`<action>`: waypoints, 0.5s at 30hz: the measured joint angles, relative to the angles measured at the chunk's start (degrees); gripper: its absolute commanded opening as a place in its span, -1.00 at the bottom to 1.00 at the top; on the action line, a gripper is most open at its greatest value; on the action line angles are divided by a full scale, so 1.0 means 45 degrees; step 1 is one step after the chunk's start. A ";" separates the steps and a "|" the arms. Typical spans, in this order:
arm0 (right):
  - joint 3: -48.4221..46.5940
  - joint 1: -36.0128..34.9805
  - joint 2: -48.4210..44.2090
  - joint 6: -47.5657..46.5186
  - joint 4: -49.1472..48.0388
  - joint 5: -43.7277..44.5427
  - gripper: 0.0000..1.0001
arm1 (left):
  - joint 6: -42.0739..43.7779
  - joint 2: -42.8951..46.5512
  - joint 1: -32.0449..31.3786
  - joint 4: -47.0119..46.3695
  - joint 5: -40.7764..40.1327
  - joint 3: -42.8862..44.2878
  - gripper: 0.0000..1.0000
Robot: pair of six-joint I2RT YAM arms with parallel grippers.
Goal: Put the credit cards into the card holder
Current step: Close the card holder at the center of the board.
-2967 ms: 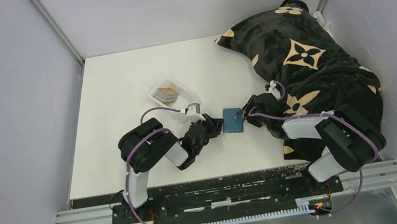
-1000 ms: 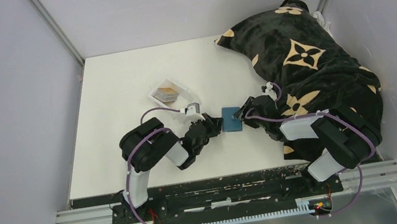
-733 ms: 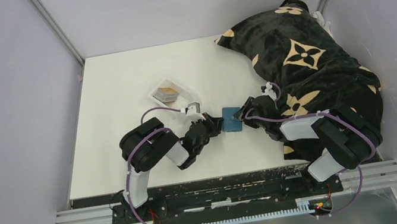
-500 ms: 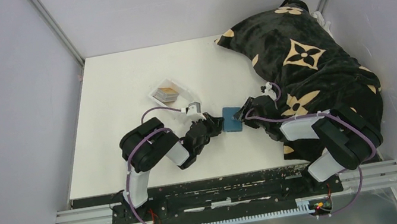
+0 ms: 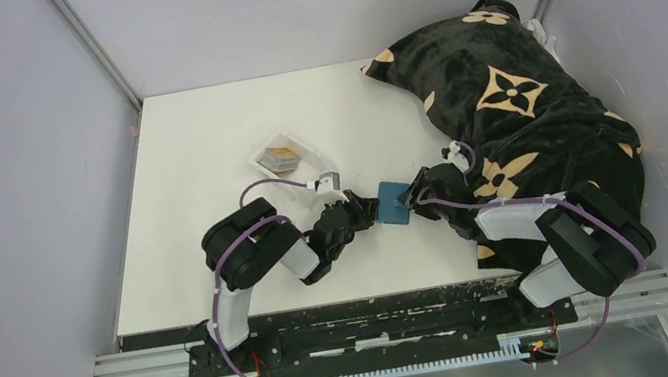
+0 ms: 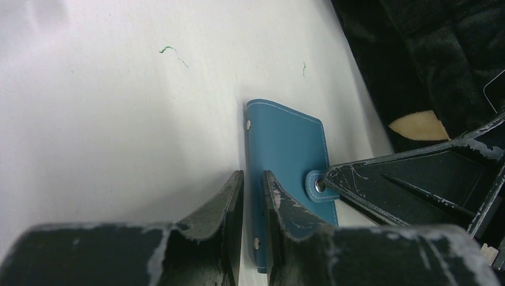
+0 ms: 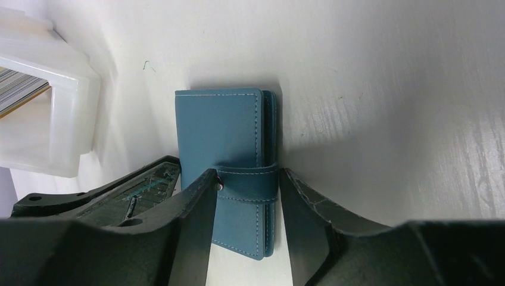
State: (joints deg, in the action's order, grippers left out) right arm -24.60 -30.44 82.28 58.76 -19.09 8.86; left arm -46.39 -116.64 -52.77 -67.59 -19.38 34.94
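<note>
While the wallet [image 5: 394, 203] lies closed on the bench [image 5: 201, 139], the left end effector [image 6: 253, 179] pinches one edge of it. The right end effector [image 7: 247, 176] is spread astride its snap tab [image 7: 250, 185]. The cards [image 5: 281, 153] sit in a tray [image 5: 311, 167], beyond and left of the wallet.

Soft, even white light falls from above on my worktop [image 5: 205, 168], which looks bright and a little washed out in the overhead view. Both wrist views are dimmer and greyer. My jaws fill the bottom of each as dark, blurred shapes. The teal card holder [image 7: 223, 137] is sharp and casts a soft grey shadow beside it. The dark blanket [image 5: 518, 98] shows little detail.
</note>
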 measured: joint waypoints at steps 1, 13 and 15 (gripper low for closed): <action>0.0000 -0.0015 -0.0024 -0.0005 0.0053 0.0049 0.00 | 0.0000 0.0000 -0.0005 0.0000 0.0000 0.0000 -0.51; -0.0223 -0.0044 0.0432 -0.0015 -0.0301 0.0277 0.00 | 0.0000 -0.0049 -0.0019 -0.0044 -0.0005 0.0000 -0.51; -0.0301 -0.0044 0.0525 -0.0015 -0.0325 0.0364 0.00 | 0.0000 -0.0107 -0.0019 -0.0092 -0.0010 0.0000 -0.51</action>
State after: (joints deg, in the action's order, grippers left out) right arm -25.96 -30.63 84.64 58.70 -20.56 10.50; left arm -46.39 -117.12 -52.86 -68.01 -19.42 34.94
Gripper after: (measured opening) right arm 0.497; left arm 0.248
